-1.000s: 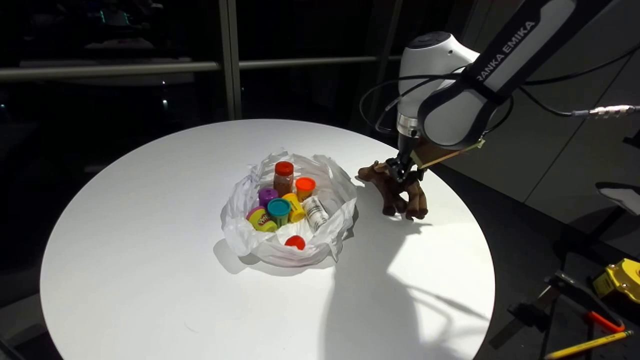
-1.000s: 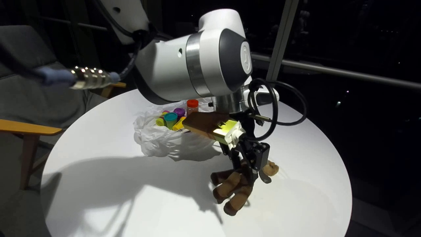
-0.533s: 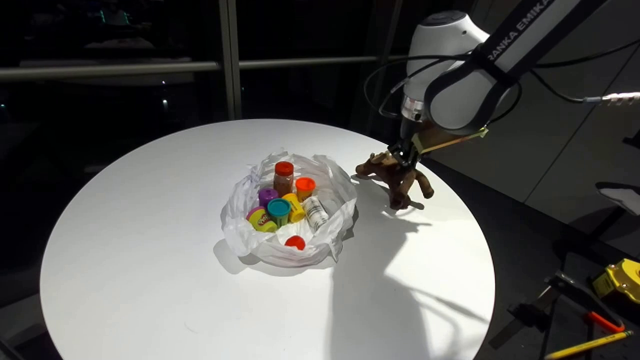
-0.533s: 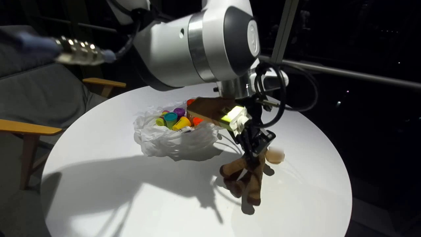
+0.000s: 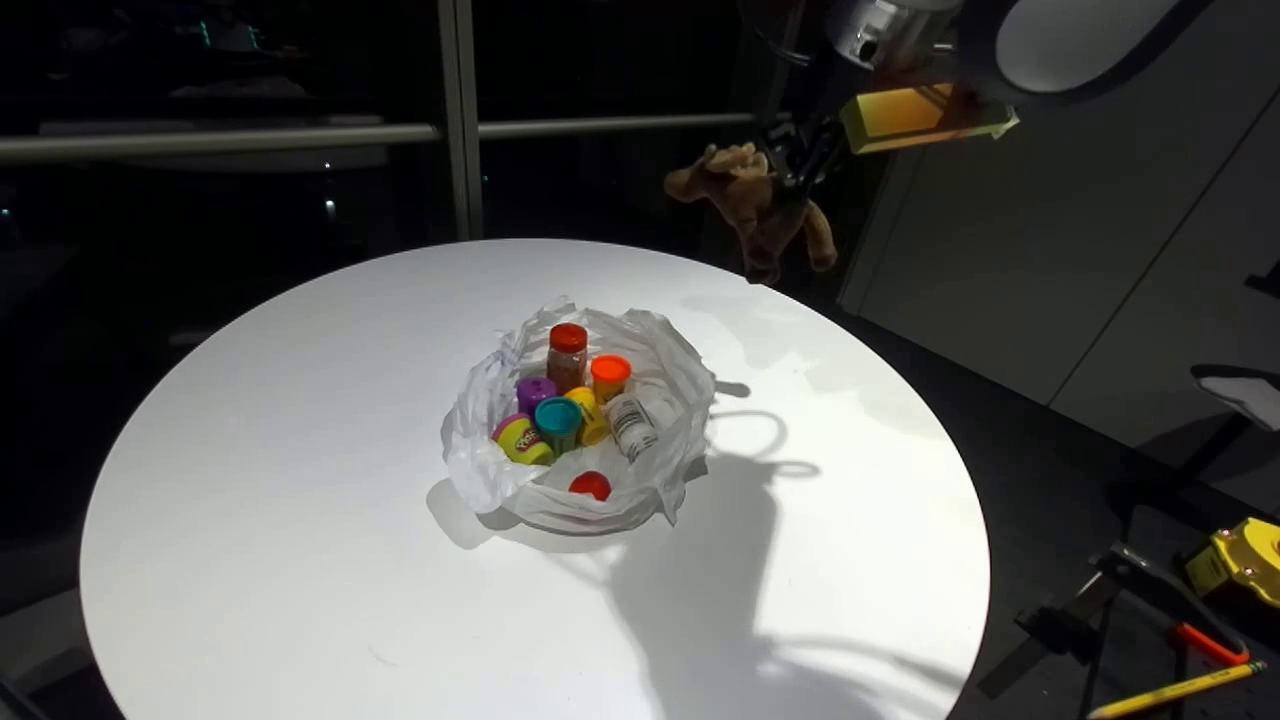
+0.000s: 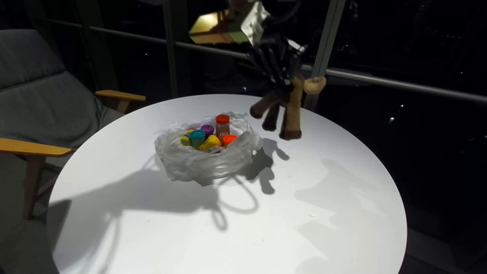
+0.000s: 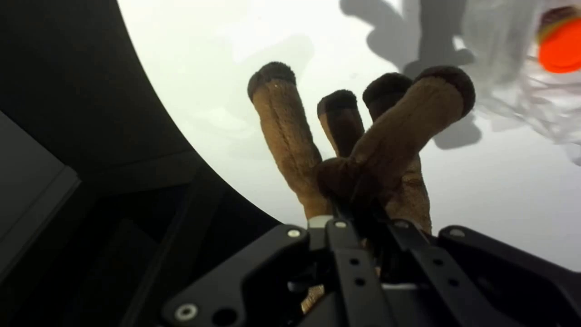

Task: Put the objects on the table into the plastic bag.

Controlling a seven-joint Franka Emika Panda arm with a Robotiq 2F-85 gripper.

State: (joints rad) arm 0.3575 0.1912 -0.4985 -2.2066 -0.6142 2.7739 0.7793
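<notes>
A brown plush animal (image 5: 745, 205) hangs in the air above the table's far edge, legs down. My gripper (image 5: 795, 178) is shut on its body; it also shows in an exterior view (image 6: 282, 82). In the wrist view the plush legs (image 7: 288, 136) spread ahead of the black fingers (image 7: 363, 209); the fingertips are hidden in the plush. The white plastic bag (image 5: 590, 515) lies open on the table, apart from the plush. It holds a red-lidded jar (image 5: 568, 360), a teal tub (image 5: 558, 420), a white container (image 5: 632, 425), a round red thing (image 5: 591, 486) and several other tubs.
The round white table (image 5: 300, 500) carries the bag near its middle. A grey armchair (image 6: 38, 95) stands beside the table. A yellow tape measure (image 5: 1240, 560) and a pencil (image 5: 1180, 690) lie on a dark surface off the table. Dark windows are behind.
My gripper has risen with the plush animal, lifting it off the table, well up into the air. The bag and its contents have not moved.
</notes>
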